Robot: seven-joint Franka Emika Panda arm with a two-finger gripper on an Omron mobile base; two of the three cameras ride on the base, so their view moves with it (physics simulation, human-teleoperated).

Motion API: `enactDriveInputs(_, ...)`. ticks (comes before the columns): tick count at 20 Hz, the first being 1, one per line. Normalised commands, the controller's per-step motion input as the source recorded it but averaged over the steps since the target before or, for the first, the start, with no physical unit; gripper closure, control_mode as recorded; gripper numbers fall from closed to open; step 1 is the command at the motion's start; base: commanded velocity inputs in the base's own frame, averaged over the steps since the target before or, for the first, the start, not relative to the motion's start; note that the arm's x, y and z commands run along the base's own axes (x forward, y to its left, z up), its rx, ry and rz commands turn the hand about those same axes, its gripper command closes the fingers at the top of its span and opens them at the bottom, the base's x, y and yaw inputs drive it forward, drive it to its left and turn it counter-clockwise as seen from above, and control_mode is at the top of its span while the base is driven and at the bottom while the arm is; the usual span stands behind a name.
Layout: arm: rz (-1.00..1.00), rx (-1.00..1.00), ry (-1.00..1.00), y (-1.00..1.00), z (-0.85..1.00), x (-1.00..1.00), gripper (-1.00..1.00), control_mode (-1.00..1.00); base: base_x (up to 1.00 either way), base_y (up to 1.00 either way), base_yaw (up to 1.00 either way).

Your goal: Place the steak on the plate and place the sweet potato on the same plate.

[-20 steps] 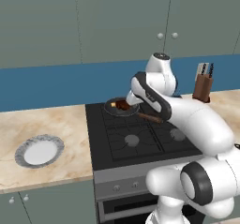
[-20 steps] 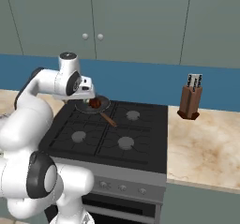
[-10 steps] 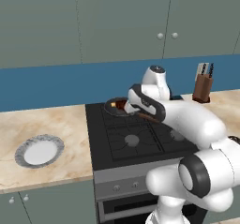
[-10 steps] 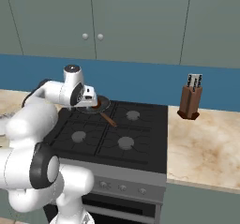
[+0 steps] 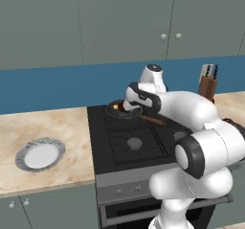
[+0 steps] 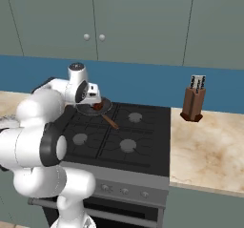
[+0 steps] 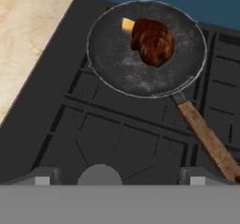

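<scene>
The steak was seen lying in a dark pan on the stove's rear-left burner (yellow-orange bit at its edge toward the counter). The gripper was held well above the stove, in front of the pan; finger gap couldn't be told. The plate sat on the counter, well apart, left of the stove.

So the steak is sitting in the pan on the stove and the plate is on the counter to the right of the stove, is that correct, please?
Not quite: the plate lies on the counter to the left of the stove, as the left base view shows. The rest holds: the steak sits in the pan on the stove.
</scene>
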Motion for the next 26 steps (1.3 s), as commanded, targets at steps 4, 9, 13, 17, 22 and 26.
enactDriveInputs(4, 0.0, 0.0, 0.01, 0.0, 0.0, 0.56, -1.0, -1.0, 0.0, 0.0, 0.0)
enactDriveInputs(9, 0.0, 0.0, 0.0, 0.0, 0.0, 0.58, -1.0, -1.0, 0.0, 0.0, 0.0)
enactDriveInputs(13, 0.0, 0.0, 0.0, 0.0, -0.08, 0.54, -1.0, -1.0, 0.0, 0.0, 0.0)
enactDriveInputs(17, 0.0, 0.0, 0.0, 0.0, -0.21, 0.49, -1.0, -1.0, 0.0, 0.0, 0.0)
enactDriveInputs(22, 0.0, 0.0, 0.0, 0.0, -0.35, 0.35, -1.0, -1.0, 0.0, 0.0, 0.0)
enactDriveInputs(26, 0.0, 0.0, 0.0, 0.0, -0.33, 0.27, -1.0, -1.0, 0.0, 0.0, 0.0)
